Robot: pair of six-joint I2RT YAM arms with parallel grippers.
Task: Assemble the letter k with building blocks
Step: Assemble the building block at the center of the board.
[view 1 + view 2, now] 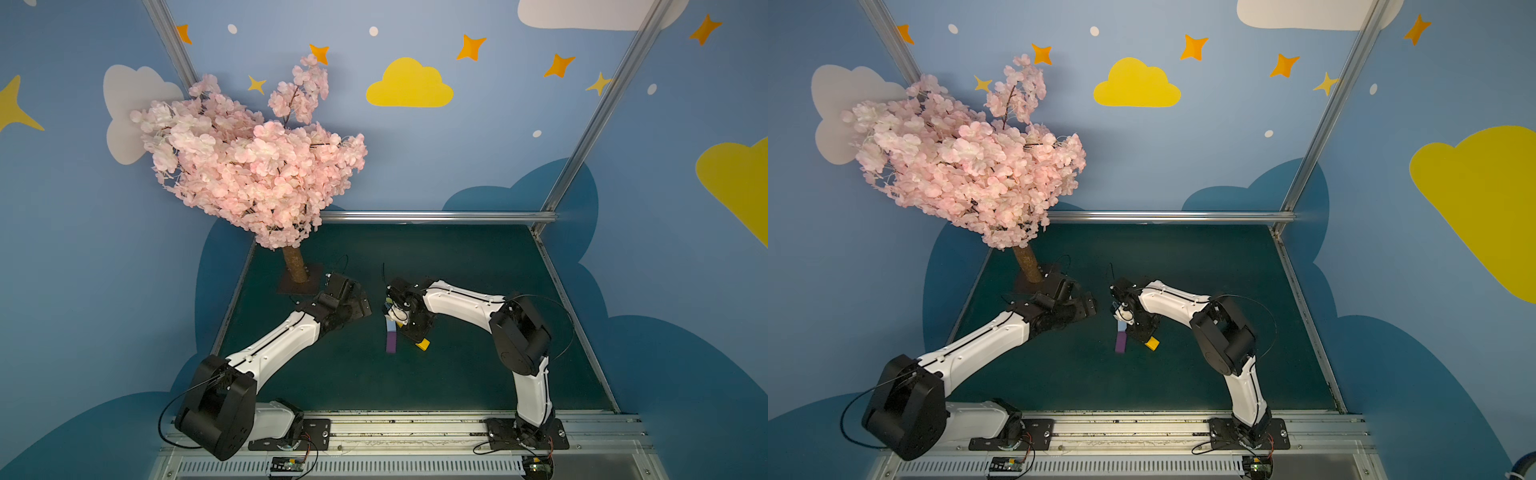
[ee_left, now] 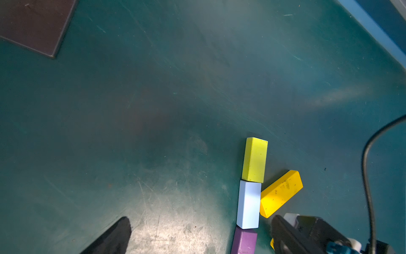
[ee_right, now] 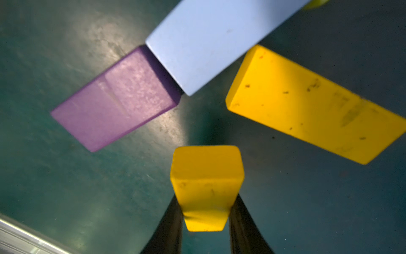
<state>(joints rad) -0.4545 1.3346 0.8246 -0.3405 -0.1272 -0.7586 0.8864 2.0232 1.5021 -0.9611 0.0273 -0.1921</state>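
Our right gripper was pinching one long orange-yellow block by its sides, the two black fingers pressed flat against it. The block's free end pointed towards the spot where the purple block met the light-blue block, near both but apart from them. We could not tell whether it touched the desk.

Our left gripper hung spread wide and held nothing, with one dark finger showing over bare desk beside the stem.

The letter k stood partly built at mid-desk. The lime-green block, the light-blue one and the purple one lay end to end in a straight line. The second orange-yellow block lay slanted, its lower end just against the light-blue block's side.

In both top views the right gripper covered most of the blocks. A pink blossom tree stood at the far left corner, well apart, and its dark base plate lay flat on the desk. A black cable curved past the blocks.
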